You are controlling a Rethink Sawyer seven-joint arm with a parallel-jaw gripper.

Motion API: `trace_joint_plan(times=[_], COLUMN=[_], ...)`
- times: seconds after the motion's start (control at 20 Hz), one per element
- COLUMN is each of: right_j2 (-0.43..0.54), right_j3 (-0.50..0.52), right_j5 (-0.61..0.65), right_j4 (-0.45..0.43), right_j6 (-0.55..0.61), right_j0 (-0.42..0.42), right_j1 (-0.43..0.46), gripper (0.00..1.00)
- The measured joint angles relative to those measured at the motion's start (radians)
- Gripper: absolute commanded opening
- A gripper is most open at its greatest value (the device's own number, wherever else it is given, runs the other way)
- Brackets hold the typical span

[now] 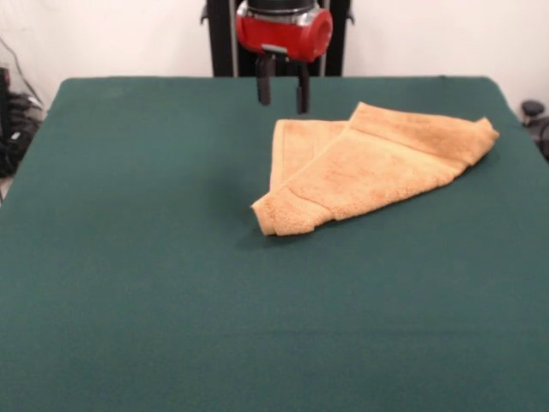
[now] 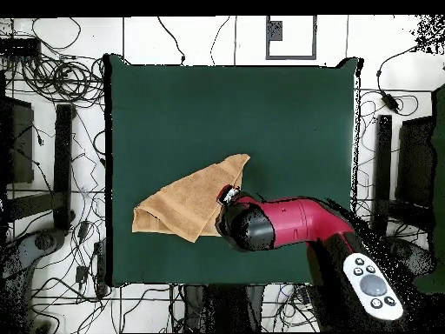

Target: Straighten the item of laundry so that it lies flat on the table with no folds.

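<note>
The tan-orange towel point(image 1: 369, 163) lies folded over on itself on the green table point(image 1: 129, 257), right of centre toward the far side; one layer covers another, with a folded corner pointing at the camera. A woven band shows near that corner. No tag shows. In the overhead view the towel point(image 2: 187, 202) lies at the lower left of the table point(image 2: 287, 113). My gripper point(image 1: 282, 92) hangs above the table just beyond the towel's far left edge, its two black fingers apart and empty. In the overhead view the red arm head point(image 2: 252, 224) hides the fingers and the towel's edge.
Cables and stands point(image 2: 52, 174) lie on the floor round the table. The arm's pedestal point(image 1: 279, 39) stands behind the far table edge. A black object point(image 1: 533, 112) sits off the right edge.
</note>
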Motion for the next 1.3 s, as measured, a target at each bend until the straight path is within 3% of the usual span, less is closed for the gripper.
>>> trace_joint_plan(times=[0.65,1.0,1.05,1.3], right_j2=[0.003,-0.046,-0.074,-0.127], right_j3=[-0.052,-0.065,-0.067,-0.072], right_j5=[0.000,-0.020,-0.045,-0.115], right_j4=[-0.032,-0.039,-0.046,-0.051], right_j6=[0.000,0.000,0.000,0.000], right_j0=[0.042,0.166,0.220,0.315], right_j1=[0.060,0.080,0.087,0.115], gripper=[1.00,1.00,1.00,1.00])
